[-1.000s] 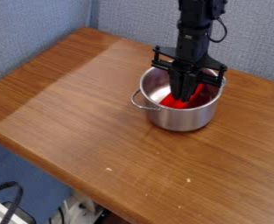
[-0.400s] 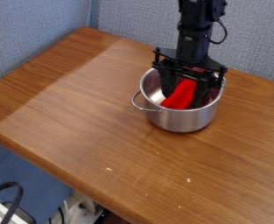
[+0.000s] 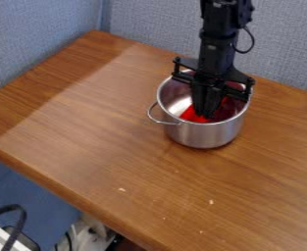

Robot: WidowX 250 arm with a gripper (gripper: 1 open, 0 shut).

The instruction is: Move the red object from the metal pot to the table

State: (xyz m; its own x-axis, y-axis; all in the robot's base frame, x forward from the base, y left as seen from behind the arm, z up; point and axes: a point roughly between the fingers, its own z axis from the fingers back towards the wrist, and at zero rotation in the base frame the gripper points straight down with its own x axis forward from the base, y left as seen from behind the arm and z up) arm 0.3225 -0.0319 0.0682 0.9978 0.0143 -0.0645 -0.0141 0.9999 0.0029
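The metal pot [image 3: 203, 133] stands on the brown wooden table [image 3: 83, 108], right of centre. The red object [image 3: 191, 116] lies low inside it, only partly visible past the rim. My gripper [image 3: 207, 106] comes straight down from above into the pot. Its dark fingers are drawn close together, and their tips reach the red object and seem to pinch it. The exact contact is hidden by the fingers and the pot wall.
A blue-grey wall backs the table behind the pot. The tabletop's rounded front edge [image 3: 64, 191] runs diagonally from the left to the bottom right. Cables and equipment lie on the floor below.
The fingers spread wide and the red object stood tilted up against the rim. Now the fingers have closed in again and the red object sits lower in the pot.
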